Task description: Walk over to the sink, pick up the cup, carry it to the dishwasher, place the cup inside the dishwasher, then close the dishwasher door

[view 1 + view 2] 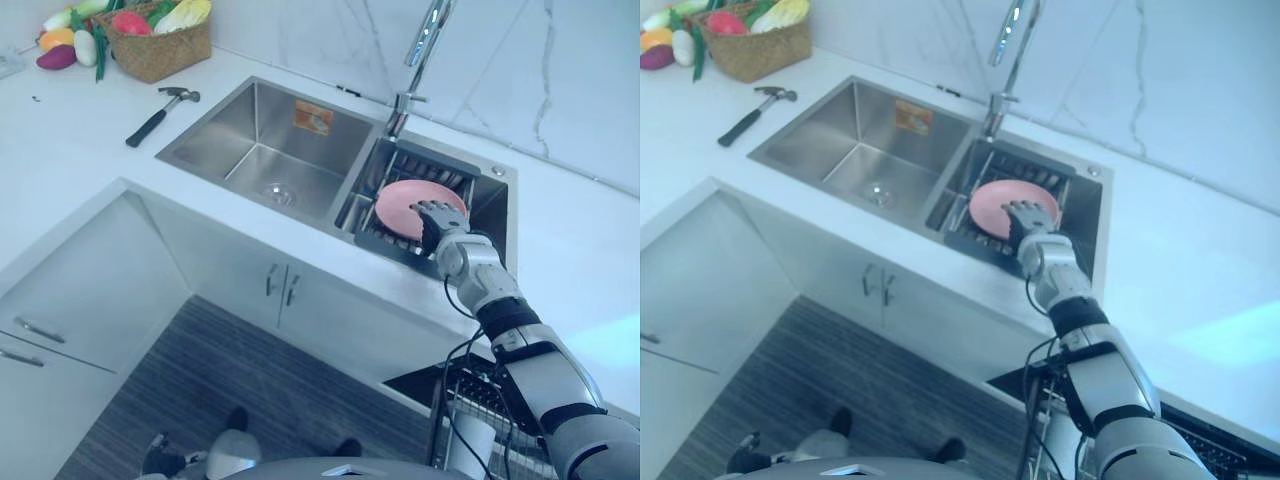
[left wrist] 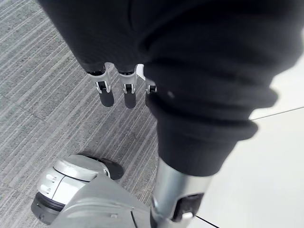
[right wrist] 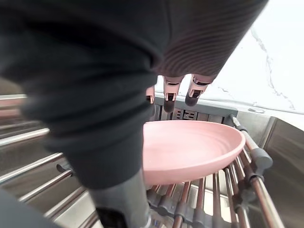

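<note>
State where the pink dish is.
In both eye views, the pink dish lies on the rack in the sink's right basin, under the right robot hand.

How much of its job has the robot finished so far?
Just the start. It stands at the sink, so the walk looks done. Its right hand reaches over the pink dish on the rack, fingers not yet round it. Its left hand hangs idle. Lifting, carrying, loading the dishwasher and closing its door are left.

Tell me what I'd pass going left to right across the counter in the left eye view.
Loose vegetables → wicker basket → left sink basin → pink plate. Left out for overlap: hammer, faucet, right hand.
</note>
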Controlling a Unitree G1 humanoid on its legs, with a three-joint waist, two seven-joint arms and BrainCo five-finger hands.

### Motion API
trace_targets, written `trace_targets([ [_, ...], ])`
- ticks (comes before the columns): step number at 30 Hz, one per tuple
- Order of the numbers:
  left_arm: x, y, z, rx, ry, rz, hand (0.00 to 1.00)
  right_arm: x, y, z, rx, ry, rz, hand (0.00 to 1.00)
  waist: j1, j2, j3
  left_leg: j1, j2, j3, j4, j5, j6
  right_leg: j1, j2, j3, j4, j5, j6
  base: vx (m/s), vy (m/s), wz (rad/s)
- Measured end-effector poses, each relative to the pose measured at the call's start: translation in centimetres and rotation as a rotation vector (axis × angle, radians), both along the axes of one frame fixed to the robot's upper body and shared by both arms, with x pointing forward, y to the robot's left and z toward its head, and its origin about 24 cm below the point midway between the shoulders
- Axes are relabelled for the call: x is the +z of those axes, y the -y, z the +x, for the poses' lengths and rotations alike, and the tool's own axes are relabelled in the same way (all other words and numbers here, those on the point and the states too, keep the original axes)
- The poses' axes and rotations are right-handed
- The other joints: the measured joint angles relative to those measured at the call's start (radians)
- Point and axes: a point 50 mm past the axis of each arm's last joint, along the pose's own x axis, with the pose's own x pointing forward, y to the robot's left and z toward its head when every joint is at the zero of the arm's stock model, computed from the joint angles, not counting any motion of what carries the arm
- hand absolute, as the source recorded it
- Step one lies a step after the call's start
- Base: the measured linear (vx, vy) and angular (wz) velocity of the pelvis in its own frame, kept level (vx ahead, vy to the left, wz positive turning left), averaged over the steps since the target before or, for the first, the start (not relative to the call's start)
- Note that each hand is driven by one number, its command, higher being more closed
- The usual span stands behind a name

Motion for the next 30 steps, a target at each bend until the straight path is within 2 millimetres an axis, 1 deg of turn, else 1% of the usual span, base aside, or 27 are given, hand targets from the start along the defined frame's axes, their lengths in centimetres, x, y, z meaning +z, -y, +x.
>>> trace_targets([
  [2, 0.2, -0.3, 0.2, -0.004, 0.009, 0.01, 0.0, -0.3, 0.3, 0.0, -0.024, -0.013, -0.006, 0.0, 0.009, -0.008, 0.007, -0.007, 0.0, -0.011, 0.0, 0.003, -0.001, 0.0, 0.001, -0.001, 0.0, -0.001, -0.001, 0.01, 0.0, 0.13],
  [5, 0.7, -0.8, 0.8, -0.012, 0.037, 0.028, 0.0, 0.1, 0.3, 0.3, -0.03, -0.001, -0.009, 0.0, 0.026, -0.015, 0.028, -0.009, 0.0, -0.014, 0.0, 0.007, -0.001, 0.0, 0.002, -0.001, 0.0, -0.001, -0.002, -0.01, -0.004, 0.05],
  [10, 0.8, -1.4, 0.8, -0.014, 0.038, 0.044, 0.0, 0.4, 0.9, 0.5, -0.068, 0.033, -0.018, 0.0, 0.049, -0.031, 0.054, -0.017, 0.0, -0.023, -0.005, 0.012, -0.003, -0.003, 0.003, -0.003, 0.0, -0.007, -0.01, -0.01, -0.001, 0.06],
  [11, 0.9, -1.4, 0.9, -0.015, 0.044, 0.046, 0.0, 0.2, 1.1, 0.4, -0.082, 0.04, -0.022, 1.0, 0.052, -0.036, 0.058, -0.025, 0.0, -0.028, -0.007, 0.015, -0.004, -0.007, 0.003, -0.002, 0.0, -0.008, -0.012, 0.0, 0.013, 0.24],
  [12, 1.2, -1.6, 1.4, -0.012, 0.067, 0.05, 0.0, 0.2, 1.8, 0.4, -0.113, 0.04, -0.046, 1.0, 0.055, -0.039, 0.066, -0.036, 0.001, -0.038, -0.007, 0.017, -0.003, -0.008, 0.003, 0.001, 0.0, -0.013, -0.007, 0.0, 0.014, 0.25],
  [14, 1.5, -2.0, 1.6, -0.012, 0.083, 0.06, 0.0, 0.4, 2.3, 0.4, -0.126, 0.049, -0.074, 1.0, 0.064, -0.041, 0.075, -0.04, 0.003, -0.04, -0.007, 0.018, -0.004, -0.011, 0.005, 0.006, 0.0, -0.012, -0.006, 0.0, 0.006, 0.09],
  [15, 1.8, -2.6, 1.7, -0.016, 0.085, 0.078, 0.0, 1.4, 2.9, 0.6, -0.15, 0.086, -0.096, 1.0, 0.077, -0.042, 0.077, -0.053, 0.006, -0.039, -0.006, 0.019, -0.007, -0.024, 0.009, 0.011, 0.0, -0.009, -0.002, 0.0, 0.0, 0.0],
  [17, 2.0, -2.9, 1.8, -0.018, 0.09, 0.087, 0.0, 2.0, 3.4, 0.7, -0.163, 0.113, -0.111, 1.0, 0.083, -0.043, 0.077, -0.061, 0.007, -0.041, -0.005, 0.021, -0.007, -0.031, 0.01, 0.025, 0.001, -0.007, -0.001, 0.0, 0.0, 0.0],
  [20, 2.4, -3.4, 2.1, -0.013, 0.11, 0.097, 0.0, 3.6, 4.1, 0.9, -0.19, 0.174, -0.136, 1.0, 0.087, -0.047, 0.08, -0.067, 0.009, -0.04, -0.001, 0.022, -0.009, -0.038, 0.013, 0.042, 0.001, -0.006, -0.002, 0.0, 0.0, 0.0],
  [22, 2.5, -3.4, 2.2, -0.015, 0.116, 0.1, 0.0, 3.9, 4.5, 0.8, -0.2, 0.185, -0.163, 1.0, 0.091, -0.05, 0.081, -0.067, 0.01, -0.039, -0.001, 0.021, -0.01, -0.039, 0.013, 0.066, 0.001, -0.006, -0.002, 0.01, 0.014, -0.03],
  [27, 3.0, -3.4, 3.3, -0.015, 0.105, 0.096, 0.0, 4.5, 4.4, 0.8, -0.205, 0.227, -0.23, 1.0, 0.095, -0.053, 0.086, -0.064, 0.019, -0.023, -0.002, 0.017, -0.011, -0.046, 0.021, 0.098, 0.001, -0.007, -0.002, -0.01, -0.002, -0.09],
  [30, 3.0, -3.7, 3.2, -0.005, 0.092, 0.097, 0.0, 5.5, 3.6, 0.9, -0.173, 0.283, -0.224, 1.0, 0.09, -0.053, 0.086, -0.06, 0.027, 0.015, -0.007, 0.007, -0.009, -0.067, 0.026, 0.139, 0.004, -0.007, -0.002, -0.02, -0.006, -0.29],
])
